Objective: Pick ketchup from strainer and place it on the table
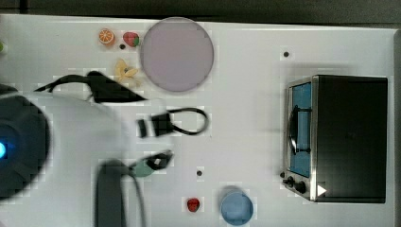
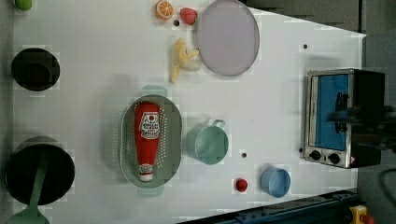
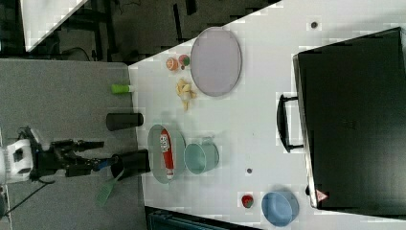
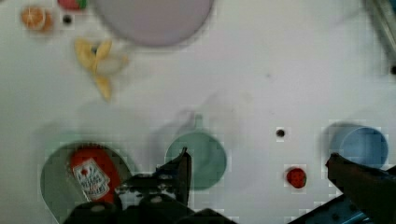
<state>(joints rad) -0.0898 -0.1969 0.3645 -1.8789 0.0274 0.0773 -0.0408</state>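
Note:
The ketchup, a red squeeze bottle with a white label and white cap, lies lengthwise inside the pale green oval strainer on the white table. In the wrist view the ketchup and strainer sit off to one side of my gripper. The two dark fingers stand wide apart and open, with the small red fruit in view between them. The gripper hangs well above the table, nearer the green cup than the bottle. My arm reaches in from the right view's left.
A green cup stands right beside the strainer. A small red fruit and a blue cup sit nearby. A purple plate, banana, orange, toaster oven and dark pots ring the table.

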